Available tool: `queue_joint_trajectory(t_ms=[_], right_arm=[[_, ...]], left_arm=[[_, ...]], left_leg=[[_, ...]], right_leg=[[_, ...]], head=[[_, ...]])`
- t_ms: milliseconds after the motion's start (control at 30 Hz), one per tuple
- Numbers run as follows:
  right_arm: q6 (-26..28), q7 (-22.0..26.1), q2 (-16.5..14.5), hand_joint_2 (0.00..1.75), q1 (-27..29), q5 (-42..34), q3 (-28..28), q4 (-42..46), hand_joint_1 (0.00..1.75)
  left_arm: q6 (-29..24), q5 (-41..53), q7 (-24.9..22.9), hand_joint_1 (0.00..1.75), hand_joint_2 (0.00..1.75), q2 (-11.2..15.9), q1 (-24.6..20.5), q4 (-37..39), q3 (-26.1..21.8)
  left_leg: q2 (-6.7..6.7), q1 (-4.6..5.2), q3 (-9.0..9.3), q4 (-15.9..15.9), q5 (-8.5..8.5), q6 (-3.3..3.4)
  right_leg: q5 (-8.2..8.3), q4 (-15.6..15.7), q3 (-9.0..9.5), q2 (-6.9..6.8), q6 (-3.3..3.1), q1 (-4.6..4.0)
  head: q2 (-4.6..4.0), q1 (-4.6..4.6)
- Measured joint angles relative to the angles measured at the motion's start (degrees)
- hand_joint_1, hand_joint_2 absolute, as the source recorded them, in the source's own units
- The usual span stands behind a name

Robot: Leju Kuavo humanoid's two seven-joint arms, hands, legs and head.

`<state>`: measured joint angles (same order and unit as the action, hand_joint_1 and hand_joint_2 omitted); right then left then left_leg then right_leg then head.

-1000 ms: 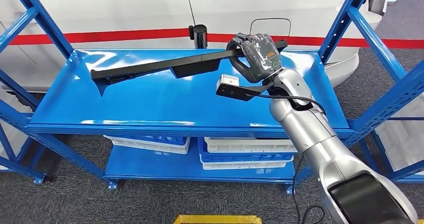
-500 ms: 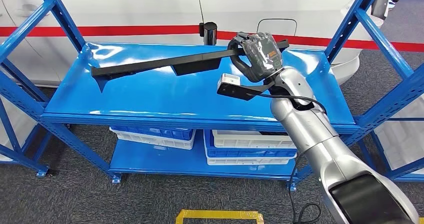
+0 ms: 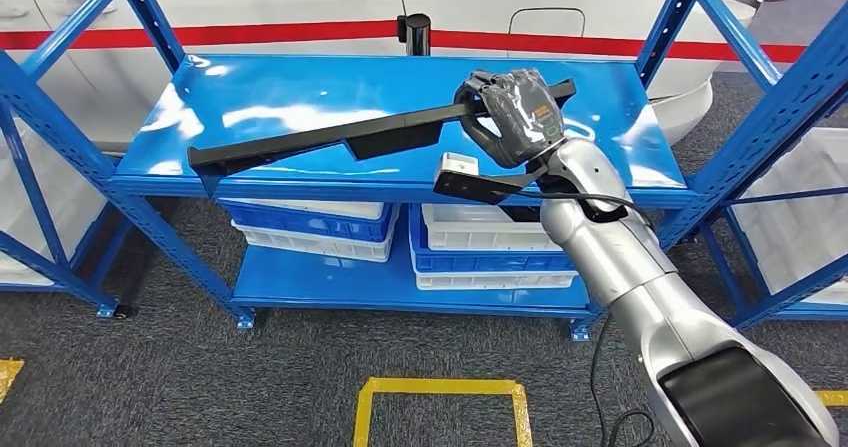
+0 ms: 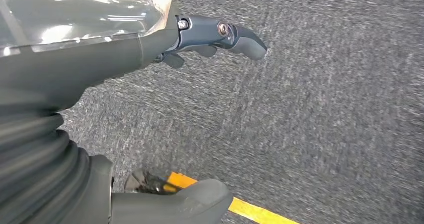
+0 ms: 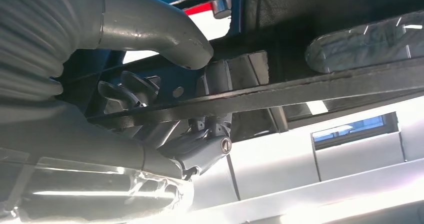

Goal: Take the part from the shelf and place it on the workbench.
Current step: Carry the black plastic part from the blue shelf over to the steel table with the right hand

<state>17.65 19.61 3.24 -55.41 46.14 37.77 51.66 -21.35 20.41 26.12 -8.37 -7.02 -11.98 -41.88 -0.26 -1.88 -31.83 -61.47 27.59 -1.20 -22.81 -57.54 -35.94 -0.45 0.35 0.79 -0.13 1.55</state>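
Well, the long black part (image 3: pixel 330 139) is hanging in the air above the blue shelf (image 3: pixel 240 87), not lying on it, so the picking-up looks done. Going across from its far tip on the left, the part is reaching all the way to the right hand (image 3: pixel 512 115), which is wrapping tight around its end. The left hand (image 4: pixel 220 36) is hanging over the grey floor, fingers apart, holding nothing. The bench is nowhere to be seen, so I think the carrying and putting down are still to come.

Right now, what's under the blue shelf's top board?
Under the top board: stacked white and blue bins on the lower shelf. Their contents are hidden; the right arm covers part.
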Motion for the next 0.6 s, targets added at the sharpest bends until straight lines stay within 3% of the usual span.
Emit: queue_joint_trajectory(t_ms=[33,100,167,200,267,333,367,400,467,533,600], right_arm=[[0.0,0.0,0.0,1.75,-0.1,0.0,0.0,0.1,1.75],[0.0,0.0,0.1,1.75,-0.2,0.0,0.0,0.2,1.75],[0.0,0.0,0.1,1.75,0.0,-0.1,0.1,0.2,1.75],[-0.1,-0.1,0.2,1.75,0.1,-0.1,0.1,0.2,1.75],[-0.1,-0.1,0.3,1.75,0.4,-0.1,0.1,0.2,1.75],[-0.1,-0.1,0.4,1.75,0.6,0.0,0.2,0.2,1.75],[-0.1,-0.2,0.4,1.75,0.7,0.0,0.2,0.2,1.75],[-0.1,-0.2,0.4,1.75,0.8,0.0,0.2,0.2,1.75],[-0.1,-0.2,0.4,1.75,0.8,0.0,0.3,0.2,1.75],[-0.2,-0.3,0.4,1.75,0.5,0.0,0.2,0.5,1.75],[-0.3,-0.3,0.4,1.75,0.2,-0.1,0.2,0.9,1.75]], left_arm=[[0.0,0.0,0.0,0.00,1.75,0.0,0.0,0.0,0.0],[0.0,0.0,0.0,0.00,1.75,0.0,-0.1,0.0,0.0],[0.0,0.0,0.0,0.00,1.75,0.0,0.0,0.0,0.0],[0.0,0.0,0.0,0.00,1.75,0.0,0.1,0.0,0.0],[0.0,0.0,0.0,0.00,1.75,0.1,0.1,0.0,0.0],[0.0,0.0,0.0,0.00,1.75,0.2,0.1,0.0,0.0],[0.0,0.0,0.0,0.00,1.75,0.1,0.1,0.0,0.0],[0.0,0.0,0.0,0.00,1.75,0.1,0.1,0.0,0.0],[0.0,0.1,-0.1,0.00,1.75,0.0,0.1,0.0,0.0],[0.0,0.2,-0.2,0.00,1.75,-0.1,0.2,0.0,0.0],[0.0,0.3,-0.2,0.00,1.75,-0.1,0.2,0.0,0.0]], left_leg=[[-0.09,0.14,1.13,2.0,0.63,0.14],[-0.23,0.58,1.23,3.1,0.83,0.77],[-0.05,0.88,0.54,3.6,-0.19,2.09],[0.08,0.97,0.04,3.8,-0.90,2.94],[0.30,1.05,-1.40,4.0,-2.37,4.07],[0.31,1.17,-3.25,4.0,-3.80,4.39],[0.32,1.22,-4.22,3.9,-4.54,4.37],[0.32,1.27,-5.21,3.9,-5.31,4.30],[0.29,1.31,-7.03,3.8,-6.84,4.02],[0.29,1.48,-8.28,3.7,-8.16,3.47],[0.35,1.60,-8.76,4.0,-9.57,2.81]], right_leg=[[0.32,-0.1,-0.27,-0.05,0.38,-0.07],[1.06,0.0,-0.65,-0.17,1.16,-0.11],[1.34,-0.1,-1.25,-0.21,1.82,-0.08],[0.30,-1.1,-1.97,-0.15,1.77,-0.05],[-4.40,-6.5,-4.11,0.00,0.94,0.05],[-8.83,-14.1,-5.94,0.12,0.55,-0.02],[-9.42,-16.6,-5.93,0.17,0.85,-0.04],[-9.02,-17.5,-5.11,0.21,1.34,-0.06],[-6.95,-13.4,-0.56,0.22,2.12,-0.09],[-7.28,-4.7,6.17,0.28,1.78,-0.43],[-8.49,0.6,9.23,0.41,1.13,-0.84]], head=[[0.00,-0.03],[0.00,-0.12],[0.00,-0.07],[0.00,-0.11],[0.00,-0.21],[0.00,-0.31],[0.00,-0.31],[0.00,-0.32],[0.00,-0.32],[0.00,-0.27],[0.00,-0.20]])
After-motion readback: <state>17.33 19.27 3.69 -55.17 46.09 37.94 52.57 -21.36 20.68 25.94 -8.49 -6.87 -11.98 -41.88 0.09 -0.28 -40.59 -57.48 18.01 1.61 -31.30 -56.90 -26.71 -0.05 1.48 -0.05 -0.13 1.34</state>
